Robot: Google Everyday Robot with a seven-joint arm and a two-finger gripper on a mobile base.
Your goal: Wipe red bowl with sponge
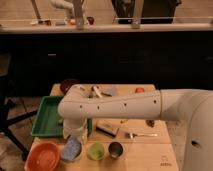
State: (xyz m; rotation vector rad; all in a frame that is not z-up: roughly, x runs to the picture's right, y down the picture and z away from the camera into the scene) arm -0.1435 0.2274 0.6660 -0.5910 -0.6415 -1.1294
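Dark cabinets fill the background under a long counter, and in front of them sits a pale wooden tabletop. Starting at the left, a green tray lies along the left edge. At the front left corner, near the tray's front rim, we've got the red bowl, upright with its mouth facing up. Just beside it on the right is the sponge, light blue and resting in what looks like a small white bowl. Its long axis runs roughly from near to far, with the far end pointing under the wrist. Right there, coming straight down, is the claw, only partly open, directly over that far end. Whether it touches the sponge, I cannot tell. Moving right, there's a green cup, then a metal cup, with a brown-and-grey block behind them. Further right lies a fork. Across it all, the white arm reaches in from the right.
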